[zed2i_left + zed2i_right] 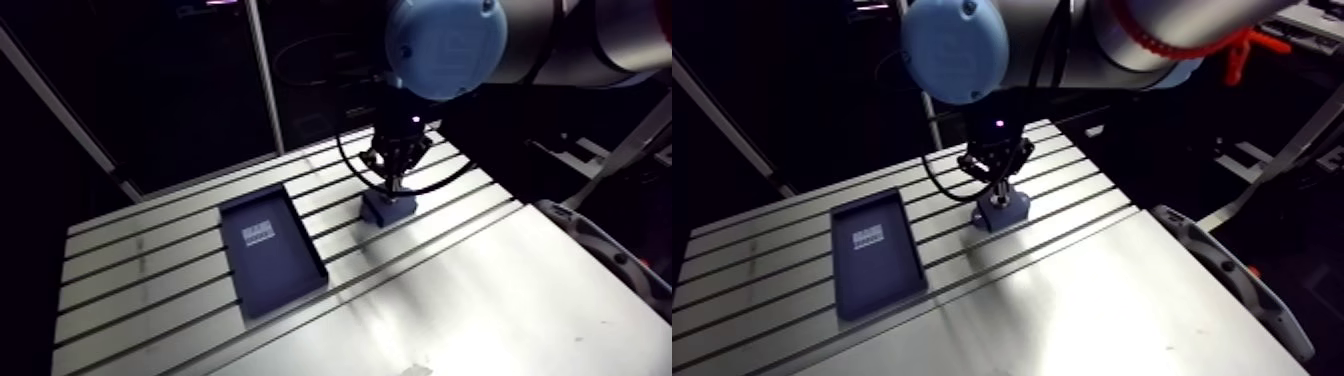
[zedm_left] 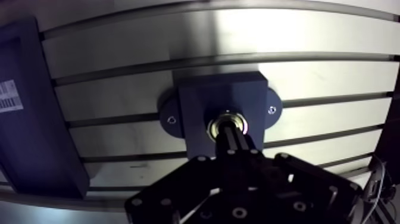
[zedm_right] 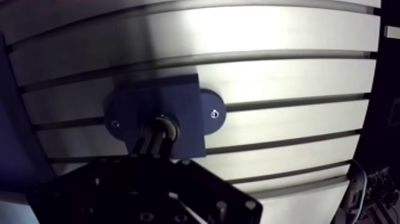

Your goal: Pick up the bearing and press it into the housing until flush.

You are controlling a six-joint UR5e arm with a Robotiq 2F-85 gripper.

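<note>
A dark blue housing [image 2: 196, 101] with two flanged ears is screwed to the slotted table, and the metallic ring of the bearing [image 2: 228, 117] sits in its bore. My gripper [image 2: 229, 134] stands straight over it, its fingers shut together with their tips resting on the middle of the bearing. Only the bearing's rim shows around the tips, and I cannot tell how deep it sits. The arm view shows the gripper [image 1: 398, 185] coming down vertically onto the housing [image 1: 388, 208].
A flat dark blue tray [image 1: 272, 245] with a white label lies on the slotted aluminium table [image 1: 500, 290], to the left of the housing in the arm view. Bare table stretches in front. A grey padded edge [image 1: 1232, 275] runs along the table's right side.
</note>
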